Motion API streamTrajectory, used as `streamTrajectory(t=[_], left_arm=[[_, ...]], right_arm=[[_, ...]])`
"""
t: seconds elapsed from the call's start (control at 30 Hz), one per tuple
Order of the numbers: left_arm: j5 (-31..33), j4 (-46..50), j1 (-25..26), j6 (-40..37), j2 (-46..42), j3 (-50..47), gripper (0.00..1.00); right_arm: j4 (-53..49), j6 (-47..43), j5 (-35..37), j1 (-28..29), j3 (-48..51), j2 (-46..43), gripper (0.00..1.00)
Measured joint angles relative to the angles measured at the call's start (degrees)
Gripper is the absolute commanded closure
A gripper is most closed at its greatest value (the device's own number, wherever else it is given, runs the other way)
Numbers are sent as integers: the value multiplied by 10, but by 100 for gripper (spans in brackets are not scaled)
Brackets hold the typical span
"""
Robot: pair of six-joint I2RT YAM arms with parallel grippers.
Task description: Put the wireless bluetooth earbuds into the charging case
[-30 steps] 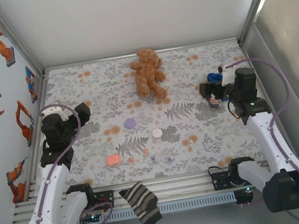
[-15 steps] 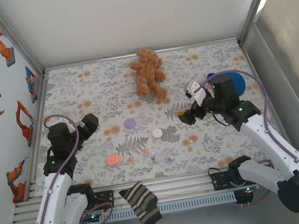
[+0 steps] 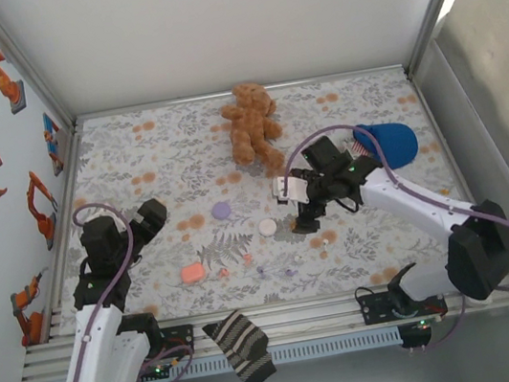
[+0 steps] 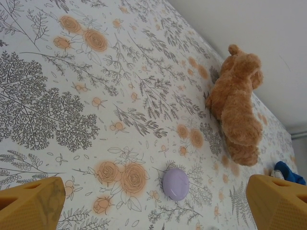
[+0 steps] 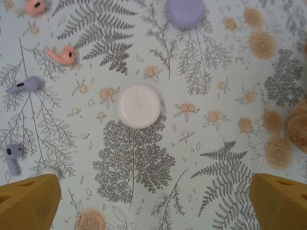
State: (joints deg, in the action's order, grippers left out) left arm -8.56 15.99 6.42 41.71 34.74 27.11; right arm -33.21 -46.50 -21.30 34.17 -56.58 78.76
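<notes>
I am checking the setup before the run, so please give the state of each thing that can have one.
left gripper: open, empty.
right gripper: open, empty.
charging case: on the table; open or shut unclear.
earbuds: loose on the table, outside the charging case.
teddy bear: lying flat.

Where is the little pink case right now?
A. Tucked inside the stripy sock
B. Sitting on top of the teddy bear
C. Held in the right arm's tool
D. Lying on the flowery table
D: the pink case lies flat on the flowery table, on the left arm's side near the front edge, well apart from the teddy bear at the far end.
</notes>
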Motion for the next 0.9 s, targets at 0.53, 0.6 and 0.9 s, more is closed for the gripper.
streamTrajectory(t=[0.53,0.6,0.9], left_arm=[[17,28,0,0,-25,0,4],[18,30,0,0,-25,0,4],[21,34,0,0,-26,0,4]], right_arm=[[-26,-80,60,52,-110,181,3],[-27,-83,62,59,-118,200,3],[-34,-89,78,85,-135,260,11]])
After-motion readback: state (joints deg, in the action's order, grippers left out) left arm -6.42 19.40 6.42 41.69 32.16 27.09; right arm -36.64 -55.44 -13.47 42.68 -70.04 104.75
